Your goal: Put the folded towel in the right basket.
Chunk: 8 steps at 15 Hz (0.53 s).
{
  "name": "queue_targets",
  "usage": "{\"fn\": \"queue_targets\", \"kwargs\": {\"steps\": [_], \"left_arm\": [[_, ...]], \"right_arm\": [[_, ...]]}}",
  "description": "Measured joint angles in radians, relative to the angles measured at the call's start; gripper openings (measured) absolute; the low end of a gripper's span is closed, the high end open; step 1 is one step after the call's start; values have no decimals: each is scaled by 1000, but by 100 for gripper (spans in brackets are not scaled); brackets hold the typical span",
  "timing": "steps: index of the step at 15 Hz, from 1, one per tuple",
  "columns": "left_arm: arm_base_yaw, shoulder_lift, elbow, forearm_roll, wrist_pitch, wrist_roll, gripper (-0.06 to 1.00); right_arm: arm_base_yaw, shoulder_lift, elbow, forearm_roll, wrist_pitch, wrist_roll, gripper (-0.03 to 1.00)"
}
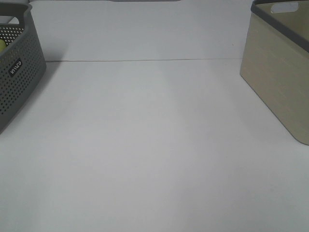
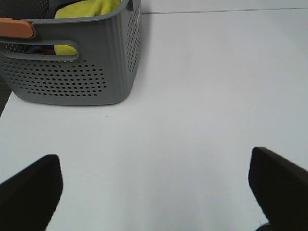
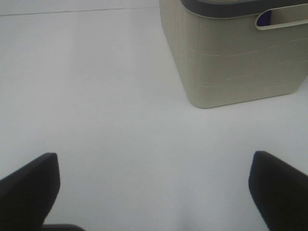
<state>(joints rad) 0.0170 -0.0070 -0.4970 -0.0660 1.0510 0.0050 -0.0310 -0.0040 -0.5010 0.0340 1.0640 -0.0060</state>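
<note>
A yellow-green towel [image 2: 86, 8] lies inside the grey perforated basket [image 2: 72, 77] at the table's left edge; a sliver of it shows in the high view [image 1: 2, 45]. The beige right basket [image 1: 277, 82] stands at the table's right edge and also shows in the right wrist view [image 3: 236, 62]. My left gripper [image 2: 155, 185] is open and empty, high over the table a short way from the grey basket. My right gripper [image 3: 155, 185] is open and empty, a short way from the beige basket. Neither gripper shows in the high view.
An orange piece [image 2: 14, 27] sits on the grey basket's rim. Something dark blue [image 3: 263, 19] shows through the beige basket's handle slot. The white table [image 1: 154, 145] stretches between the two baskets.
</note>
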Motion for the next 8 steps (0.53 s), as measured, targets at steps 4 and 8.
{"fn": "queue_targets", "kwargs": {"steps": [4, 8], "left_arm": [[0, 0, 0, 0, 0, 0, 99], [0, 0, 0, 0, 0, 0, 99]], "right_arm": [[0, 0, 0, 0, 0, 0, 97], [0, 0, 0, 0, 0, 0, 97]]}}
